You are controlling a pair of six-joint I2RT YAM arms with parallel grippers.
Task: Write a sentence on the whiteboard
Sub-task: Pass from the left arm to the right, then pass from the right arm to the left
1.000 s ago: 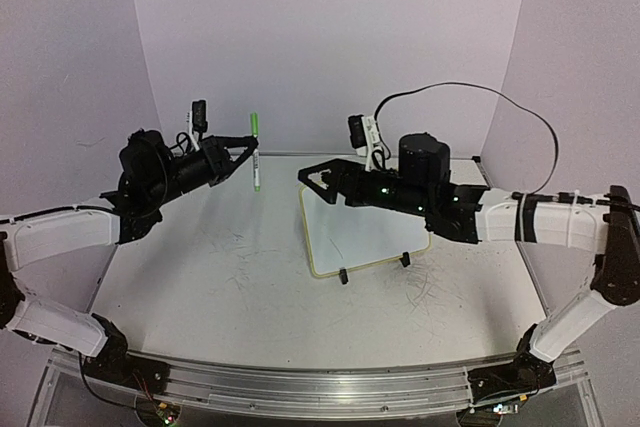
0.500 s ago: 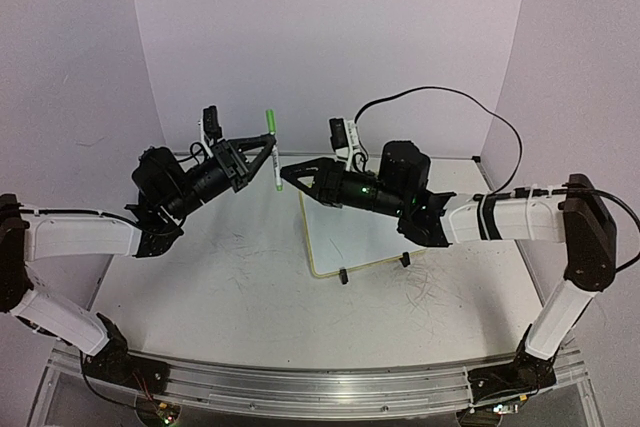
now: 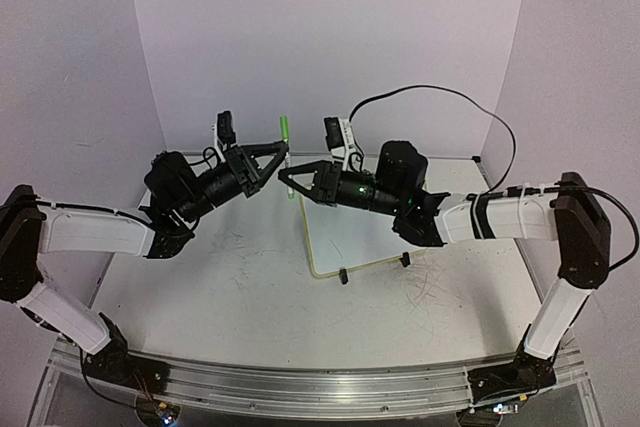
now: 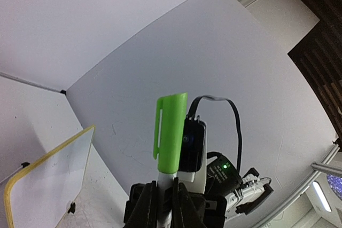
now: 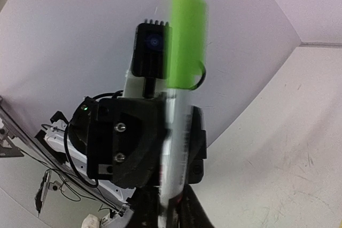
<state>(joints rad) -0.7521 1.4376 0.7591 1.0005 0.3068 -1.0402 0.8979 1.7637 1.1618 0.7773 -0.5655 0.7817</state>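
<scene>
Mid-handover, the left gripper (image 4: 165,186) and right gripper (image 5: 170,198) both clamped the green-capped marker (image 4: 171,126); next, the left should probably release.

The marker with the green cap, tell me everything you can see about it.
The marker is a slim white pen with dark print on its barrel and a bright green clipped cap, still on. It stands nearly upright in the air above the table, cap up. The left gripper and the right gripper are both shut on its barrel below the cap.
</scene>
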